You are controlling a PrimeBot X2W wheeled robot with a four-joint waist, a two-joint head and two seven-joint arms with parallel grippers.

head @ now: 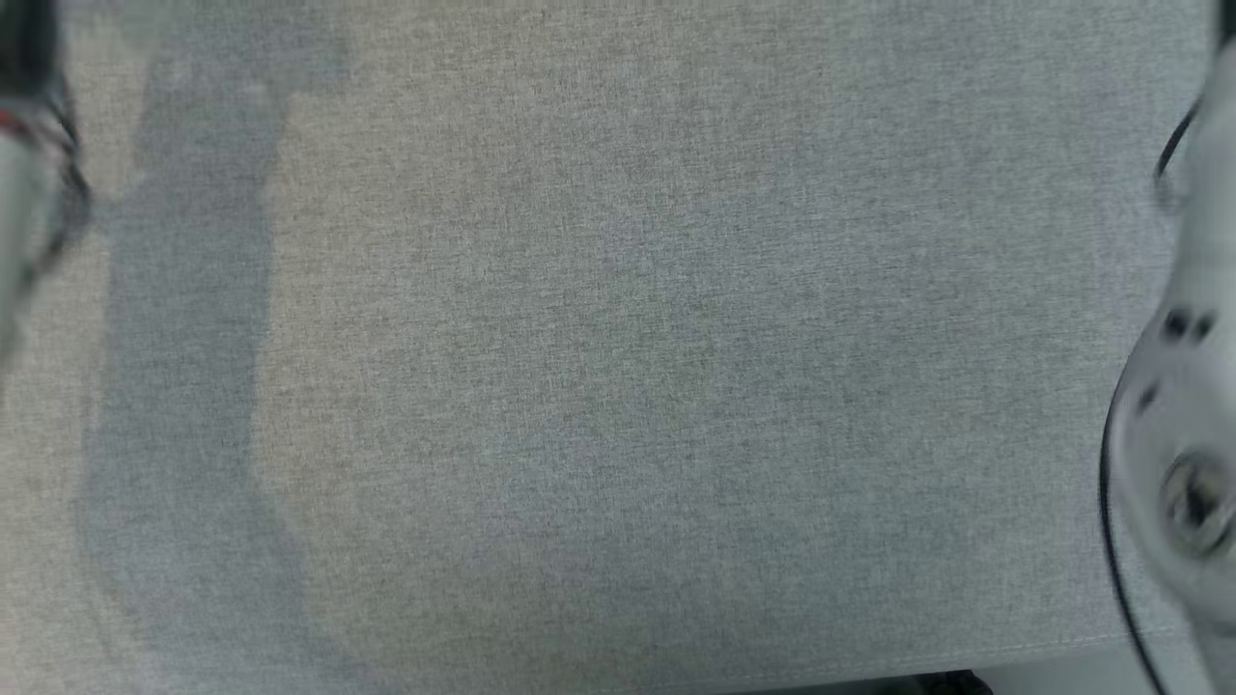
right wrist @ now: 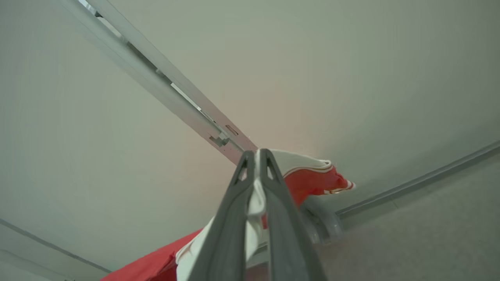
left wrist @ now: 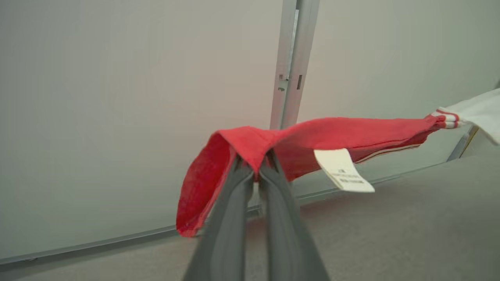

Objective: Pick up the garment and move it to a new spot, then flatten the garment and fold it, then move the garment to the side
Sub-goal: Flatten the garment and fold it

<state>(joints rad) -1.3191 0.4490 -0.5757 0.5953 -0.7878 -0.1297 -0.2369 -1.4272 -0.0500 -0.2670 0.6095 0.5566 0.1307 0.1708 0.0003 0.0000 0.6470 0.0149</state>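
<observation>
The garment (left wrist: 343, 136) is red with white striped trim and a white care label (left wrist: 343, 171). It hangs stretched in the air above the grey surface. In the left wrist view my left gripper (left wrist: 256, 171) is shut on a red fold of it, and the cloth runs off to the right toward a white part (left wrist: 476, 111). In the right wrist view my right gripper (right wrist: 257, 156) is shut on a white edge of the garment (right wrist: 312, 179), with red cloth trailing below. The head view shows blurred parts of both arms at its left (head: 29, 193) and right (head: 1188, 434) edges.
A grey fabric-covered table (head: 618, 347) lies below, its front edge at the bottom right (head: 966, 676). Pale wall panels with a metal post (left wrist: 291, 62) stand behind the table, and the same post (right wrist: 168, 89) crosses the right wrist view.
</observation>
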